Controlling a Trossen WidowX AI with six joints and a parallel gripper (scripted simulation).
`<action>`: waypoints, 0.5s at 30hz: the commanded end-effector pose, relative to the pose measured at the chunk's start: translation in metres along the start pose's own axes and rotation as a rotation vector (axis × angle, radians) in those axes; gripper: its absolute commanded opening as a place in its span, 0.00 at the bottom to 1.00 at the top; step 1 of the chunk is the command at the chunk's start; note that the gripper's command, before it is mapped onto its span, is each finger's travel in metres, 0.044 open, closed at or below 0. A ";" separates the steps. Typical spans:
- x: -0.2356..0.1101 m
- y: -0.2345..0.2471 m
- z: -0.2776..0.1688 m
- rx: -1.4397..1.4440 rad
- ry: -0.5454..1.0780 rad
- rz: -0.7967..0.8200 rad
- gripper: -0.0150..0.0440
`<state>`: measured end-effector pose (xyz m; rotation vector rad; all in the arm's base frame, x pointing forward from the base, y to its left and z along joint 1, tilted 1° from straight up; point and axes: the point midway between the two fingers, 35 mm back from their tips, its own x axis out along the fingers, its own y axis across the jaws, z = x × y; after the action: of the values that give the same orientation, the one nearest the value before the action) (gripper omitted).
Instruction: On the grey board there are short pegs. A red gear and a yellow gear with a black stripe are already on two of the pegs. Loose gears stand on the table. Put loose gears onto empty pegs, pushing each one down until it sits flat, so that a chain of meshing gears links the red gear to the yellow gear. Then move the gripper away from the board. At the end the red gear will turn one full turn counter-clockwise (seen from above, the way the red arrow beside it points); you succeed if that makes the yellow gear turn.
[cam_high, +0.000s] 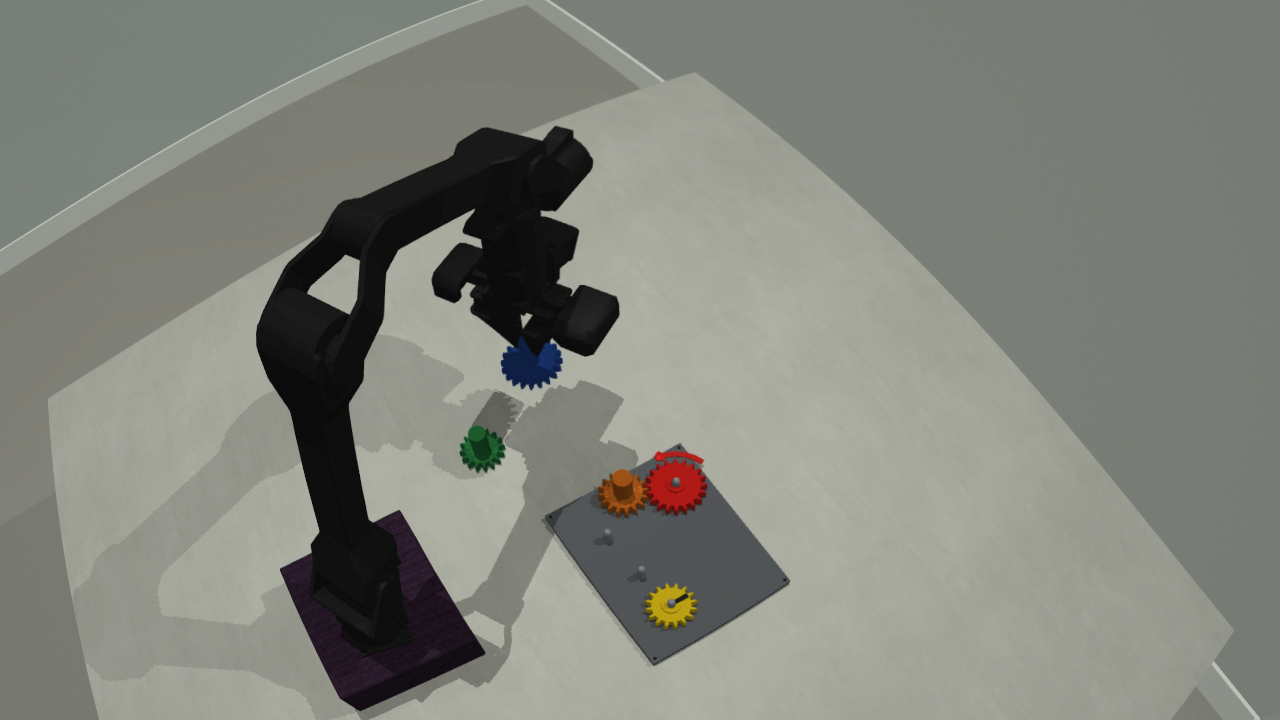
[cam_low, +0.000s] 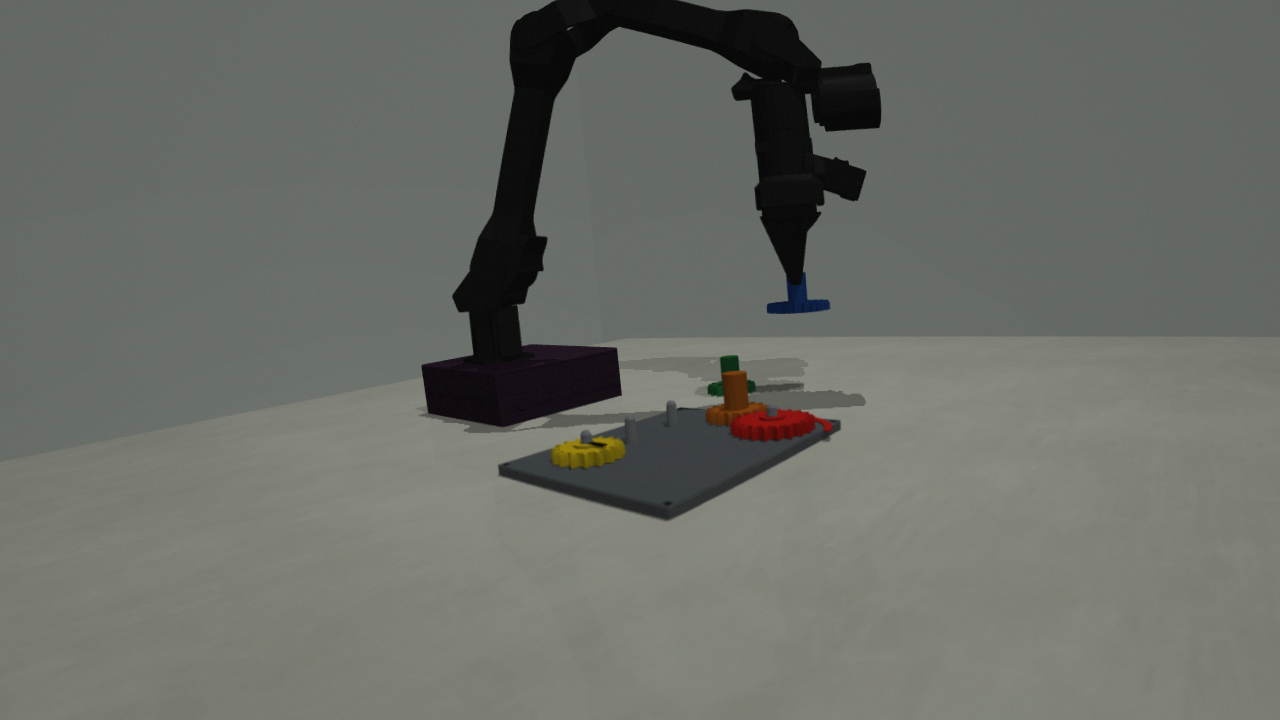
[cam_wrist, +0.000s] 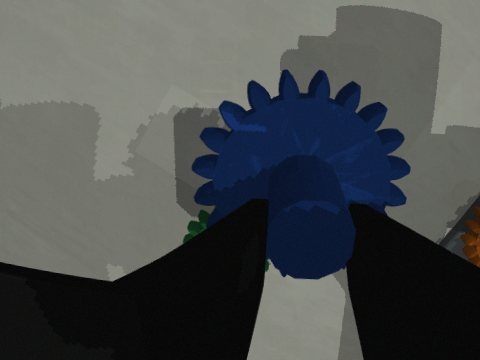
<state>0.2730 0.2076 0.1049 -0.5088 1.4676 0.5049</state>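
Observation:
My gripper (cam_high: 533, 347) (cam_low: 795, 279) (cam_wrist: 307, 219) is shut on the upright handle of the blue gear (cam_high: 529, 368) (cam_low: 810, 306) (cam_wrist: 300, 125) and holds it level, well above the table. The green gear (cam_high: 482, 451) (cam_low: 729, 386) stands on the table; it is partly hidden in the wrist view. The orange gear (cam_high: 622, 494) (cam_low: 734, 414) sits flat on the grey board (cam_high: 716, 573) (cam_low: 662, 483), beside the red gear (cam_high: 675, 497) (cam_low: 771, 426) and touching its teeth. Two empty pegs, one (cam_high: 607, 536) (cam_low: 671, 413) nearer the orange gear and one (cam_high: 640, 573) (cam_low: 631, 429) near the yellow gear (cam_high: 660, 607) (cam_low: 572, 454), stand between them.
The arm's purple base (cam_high: 420, 617) (cam_low: 537, 385) stands left of the board. The red arrow (cam_high: 680, 456) (cam_low: 824, 425) lies beside the red gear at the board's far corner. The arm's shadow falls across the table around the green gear.

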 end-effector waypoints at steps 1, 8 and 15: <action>-0.011 0.000 0.000 0.004 -0.010 -0.001 0.25; -0.030 0.000 -0.002 0.005 -0.009 -0.001 0.25; -0.048 0.000 -0.006 0.005 -0.008 -0.001 0.25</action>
<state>0.2669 0.2043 0.1442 -0.5086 1.4693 0.5042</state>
